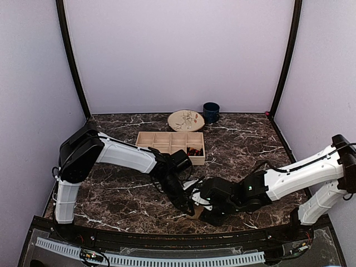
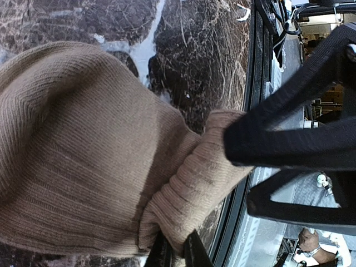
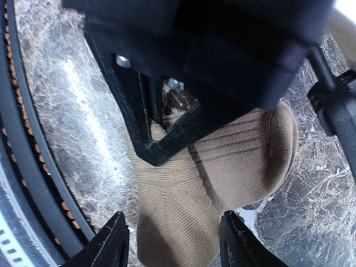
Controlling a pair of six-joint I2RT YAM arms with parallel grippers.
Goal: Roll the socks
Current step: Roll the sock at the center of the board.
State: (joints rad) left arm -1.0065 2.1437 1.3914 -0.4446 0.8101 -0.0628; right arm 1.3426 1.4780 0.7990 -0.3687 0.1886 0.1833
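**Cuff (image 2: 194, 183) pinched on the left, right jaws standing wide over the tan sock (image 3: 222, 161)**

Both arms meet low in the middle of the top view, close to the near edge of the marble table (image 1: 122, 194). Only a sliver of the tan sock shows there, under the two black heads.

The left gripper (image 2: 177, 247) is clenched on the ribbed cuff. Its two fingertips sit almost together at the bottom of the left wrist view, with bunched fabric over them. The rest of the sock swells out to fill the left half of that frame, lying on the table.

The right gripper (image 3: 173, 222) is released. Its fingers (image 3: 114, 242) stand apart at the bottom of the right wrist view, one on either side of the sock and apparently not pressing it.

From those fingers the sock's long axis runs up and to the upper right of the frame. It passes under the left gripper's black body, which covers the top of the picture. So the sock lies straight ahead of the right hand and lengthwise between its jaws, while the left hand has hold of one end.

My judgement is that the coming move turns on this line-up: the right jaws can only close across the sock's width, so any rolling has to run along that axis.

A small dark-and-red bundle (image 1: 193, 150) sits in the lower right compartment of the wooden tray (image 1: 161, 139), well apart from both grippers. It may be the argyle sock, but it is too small to tell.
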